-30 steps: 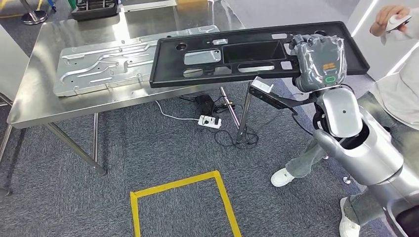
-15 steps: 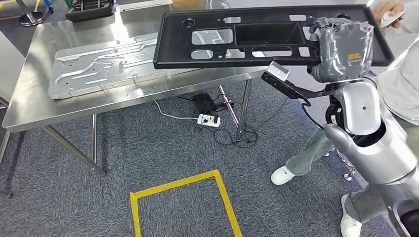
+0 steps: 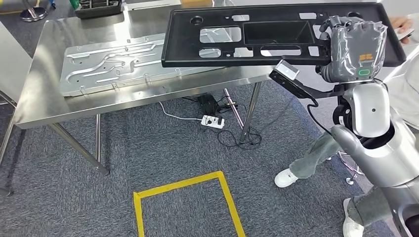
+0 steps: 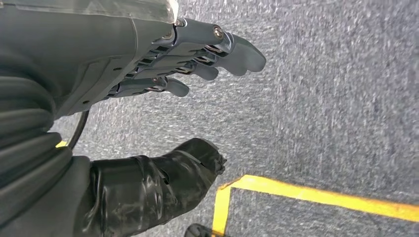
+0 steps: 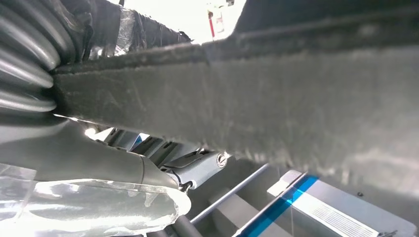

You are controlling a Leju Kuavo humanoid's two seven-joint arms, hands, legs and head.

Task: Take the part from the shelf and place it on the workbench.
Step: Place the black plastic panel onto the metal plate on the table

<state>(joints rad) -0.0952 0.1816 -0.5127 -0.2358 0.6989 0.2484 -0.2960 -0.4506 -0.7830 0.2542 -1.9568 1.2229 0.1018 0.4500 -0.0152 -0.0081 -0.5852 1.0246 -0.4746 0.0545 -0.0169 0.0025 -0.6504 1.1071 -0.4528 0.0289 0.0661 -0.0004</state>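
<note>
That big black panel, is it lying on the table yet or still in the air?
In the air: the black panel is gripped at one end by the right hand, jutting out level above the steel table.

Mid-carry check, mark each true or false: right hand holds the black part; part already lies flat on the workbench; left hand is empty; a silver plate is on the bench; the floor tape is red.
1. The right hand holds the black part. True.
2. The part lies flat on the workbench. False: it is held above it.
3. The left hand holds nothing. True.
4. A silver plate lies on the workbench. True.
5. The floor tape is red. False: yellow.
</note>
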